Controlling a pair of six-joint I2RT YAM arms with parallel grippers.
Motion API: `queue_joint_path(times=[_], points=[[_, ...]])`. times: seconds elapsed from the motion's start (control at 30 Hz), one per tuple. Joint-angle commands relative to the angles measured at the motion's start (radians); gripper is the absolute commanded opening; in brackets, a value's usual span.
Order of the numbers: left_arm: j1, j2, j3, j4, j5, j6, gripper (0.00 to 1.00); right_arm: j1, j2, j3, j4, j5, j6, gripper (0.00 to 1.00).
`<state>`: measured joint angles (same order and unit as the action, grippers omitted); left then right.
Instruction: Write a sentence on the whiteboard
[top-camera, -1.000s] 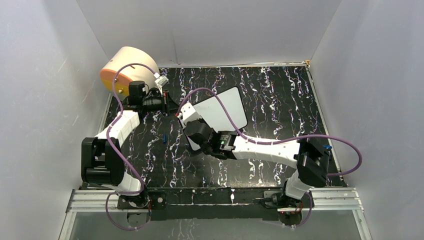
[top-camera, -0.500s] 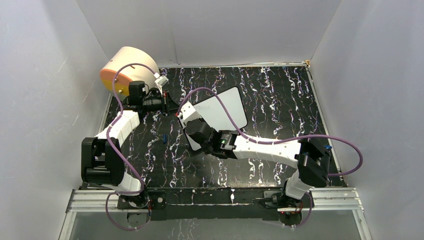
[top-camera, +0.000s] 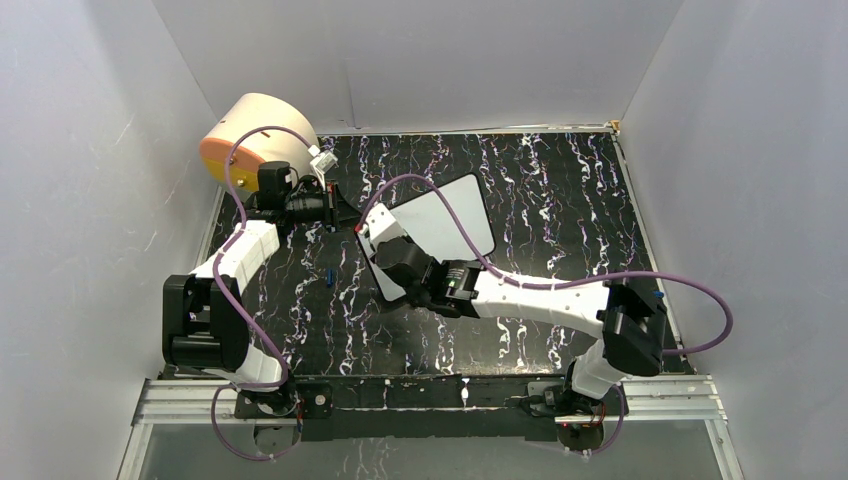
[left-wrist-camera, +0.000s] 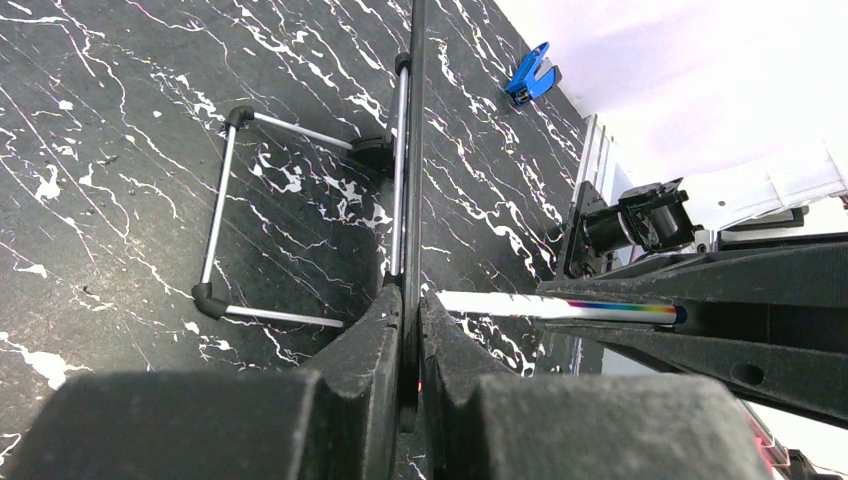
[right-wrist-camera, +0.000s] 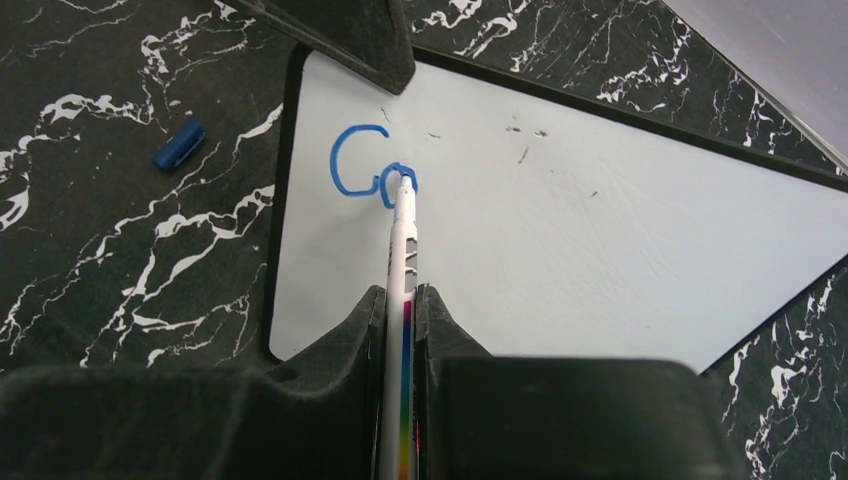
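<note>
Since a second ago the right arm's elbow (top-camera: 632, 335) has sunk a little toward the near edge, and the right gripper (top-camera: 372, 235) has crept slightly along the board; the left arm has not shifted.

The whiteboard (top-camera: 450, 215) sits near the middle of the black white-veined table (top-camera: 560, 200). It is a small rectangle with rounded corners, a thin black rim and a pale, glossy face (right-wrist-camera: 600, 230) with a few small dark specks in its upper part. Of the sentence (right-wrist-camera: 365, 170) only a large blue C and a small loop beside it stand at the board's top left.

The right gripper (right-wrist-camera: 400, 300) is closed tight on a white marker (right-wrist-camera: 405, 230) with a rainbow stripe, whose tip touches that loop. The left gripper (left-wrist-camera: 410, 310) is clamped on the board's rim, seen edge-on (left-wrist-camera: 413, 150) from the left wrist. A wire stand (left-wrist-camera: 220, 200) of thin metal rods joins the board's back; I cannot tell whether the board leans on it.

The blue marker cap (right-wrist-camera: 180, 145) lies on the table just left of the board. A cream-and-orange drum (top-camera: 255, 135) stands in the far left corner.
</note>
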<state>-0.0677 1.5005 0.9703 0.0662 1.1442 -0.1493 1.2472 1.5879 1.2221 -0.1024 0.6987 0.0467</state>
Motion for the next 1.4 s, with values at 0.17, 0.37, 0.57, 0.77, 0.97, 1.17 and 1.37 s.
queue_joint_path(times=[0.17,0.37,0.57,0.77,0.97,1.17,1.37], points=[[-0.001,0.013,0.020,-0.059,-0.032,0.027,0.00,-0.007,-0.082,-0.030,0.033,0.038,0.002,0.00],[-0.001,0.014,0.021,-0.060,-0.029,0.030,0.00,-0.006,-0.070,-0.026,0.042,0.036,-0.003,0.00],[-0.001,0.015,0.022,-0.060,-0.026,0.031,0.00,-0.008,-0.056,-0.021,0.044,0.035,-0.003,0.00],[-0.001,0.018,0.023,-0.061,-0.026,0.031,0.00,-0.010,-0.055,-0.022,0.049,0.036,-0.005,0.00],[-0.001,0.018,0.022,-0.060,-0.025,0.031,0.00,-0.012,-0.056,-0.026,0.052,0.033,-0.008,0.00],[-0.001,0.019,0.023,-0.060,-0.021,0.031,0.00,-0.014,-0.052,-0.026,0.058,0.027,-0.007,0.00],[-0.001,0.019,0.022,-0.060,-0.020,0.031,0.00,-0.017,-0.045,-0.021,0.059,0.023,-0.006,0.00]])
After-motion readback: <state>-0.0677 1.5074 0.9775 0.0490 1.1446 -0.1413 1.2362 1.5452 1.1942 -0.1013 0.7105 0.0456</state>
